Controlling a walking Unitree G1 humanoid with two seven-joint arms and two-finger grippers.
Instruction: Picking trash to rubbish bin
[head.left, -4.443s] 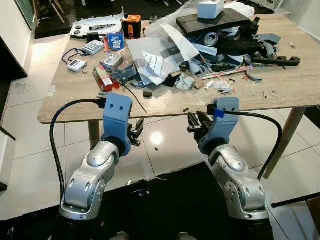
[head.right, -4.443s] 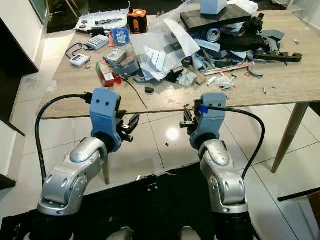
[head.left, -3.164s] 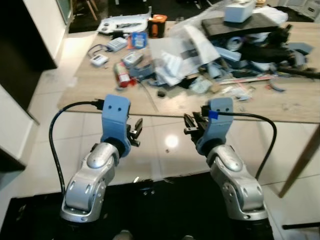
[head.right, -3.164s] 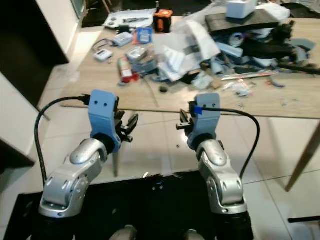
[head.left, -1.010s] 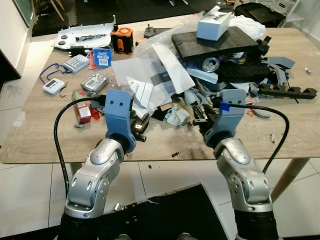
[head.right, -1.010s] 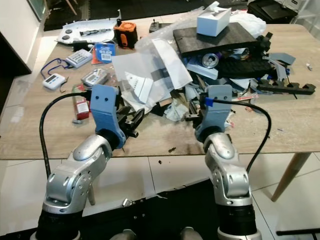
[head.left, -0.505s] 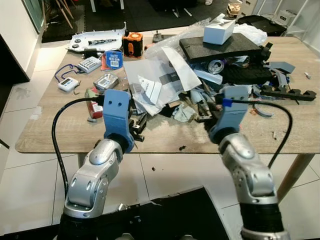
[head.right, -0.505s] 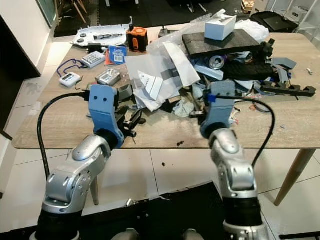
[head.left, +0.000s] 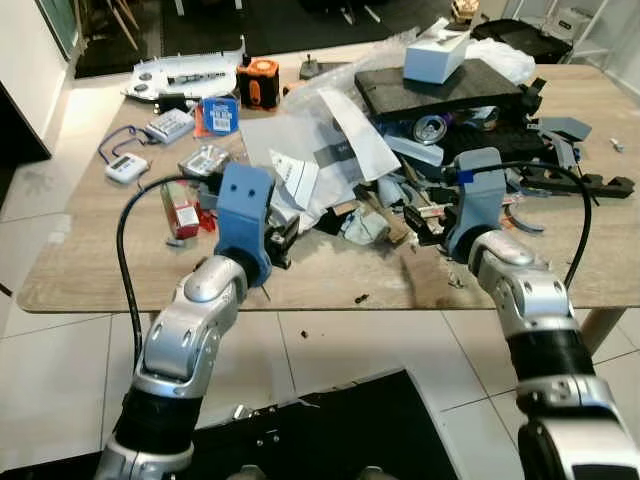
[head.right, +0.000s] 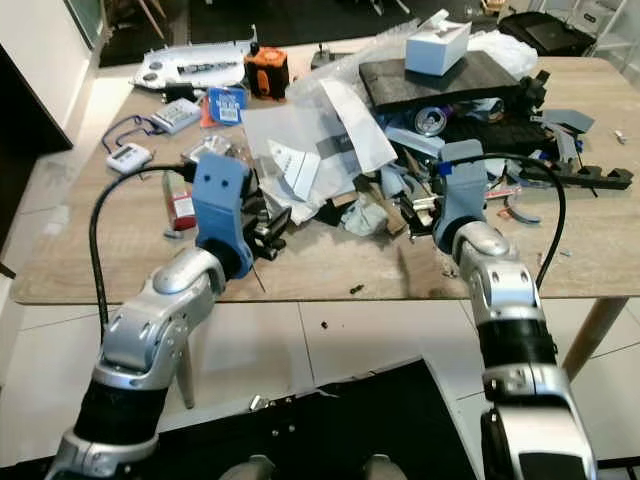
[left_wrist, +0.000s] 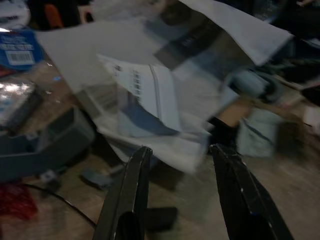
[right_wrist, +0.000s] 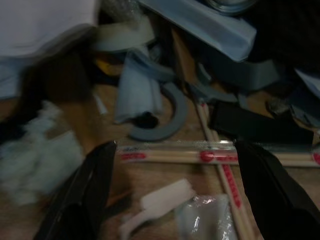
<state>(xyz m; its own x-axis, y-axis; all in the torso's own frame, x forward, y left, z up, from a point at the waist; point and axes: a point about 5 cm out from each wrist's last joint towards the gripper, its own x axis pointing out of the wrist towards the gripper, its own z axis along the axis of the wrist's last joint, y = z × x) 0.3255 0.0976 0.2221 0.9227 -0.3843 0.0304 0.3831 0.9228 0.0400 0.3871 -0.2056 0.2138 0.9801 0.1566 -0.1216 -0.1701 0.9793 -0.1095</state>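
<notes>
A heap of trash covers the wooden table (head.left: 120, 270): white paper and plastic sheets (head.left: 310, 150), a crumpled tissue (head.left: 362, 225), grey scraps and wrapped chopsticks (right_wrist: 200, 156). My left gripper (head.left: 283, 240) hovers open over the table's near part, facing the paper sheets (left_wrist: 150, 95), with a small black piece (left_wrist: 160, 218) lying below its fingers (left_wrist: 127, 200). My right gripper (head.left: 430, 225) is open low over the chopsticks, a white scrap (right_wrist: 160, 197) and a grey crescent (right_wrist: 165, 120). Neither holds anything.
A white box (head.left: 432, 62) rests on a black foam slab (head.left: 450, 85) at the back, with a can (head.left: 430, 128) beneath it. A red box (head.left: 183, 215), a blue card (head.left: 217, 115), an orange device (head.left: 258, 80) and small meters lie at the left. Tiled floor lies below.
Both arms have reached forward from below the table edge to over the tabletop. The right gripper has pushed further into the pile's edge. The camera has come closer.
</notes>
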